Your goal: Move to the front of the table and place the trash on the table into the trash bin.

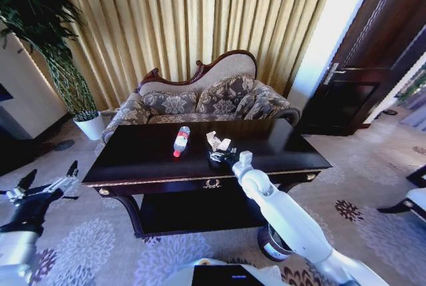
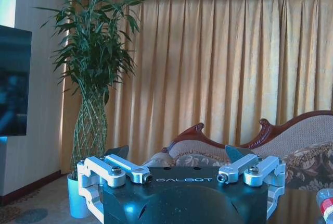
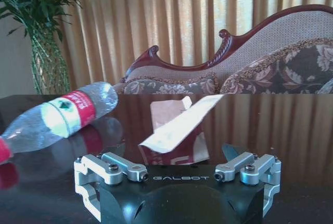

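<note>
Right gripper [image 1: 221,155] is out over the dark wooden table [image 1: 146,159], low above the glossy top, and its jaws stand apart with nothing between them. Straight ahead of those jaws sits the crumpled white paper scrap [image 3: 179,126], and in the right wrist view it lies dead centre between the two finger linkages, just beyond them, with one long folded strip tilted up towards the sofa [image 1: 200,100]. Its long axis runs slantwise across the jaw opening rather than along it, which looks favourable for a pinch. The clear plastic bottle [image 1: 181,140] lies on its side just to the robot's left of the paper, close by but apart from it, red cap towards the table's front edge and long axis running roughly front to back. So the paper is the nearer thing and lies in line with the gripper; the bottle is off-axis. Left gripper [image 1: 50,183] hangs out beside the table's left end, jaws spread wide, well apart from both items. The trash bin [image 1: 273,243] stands on the carpet under the right arm, near the table's front right leg.
</note>
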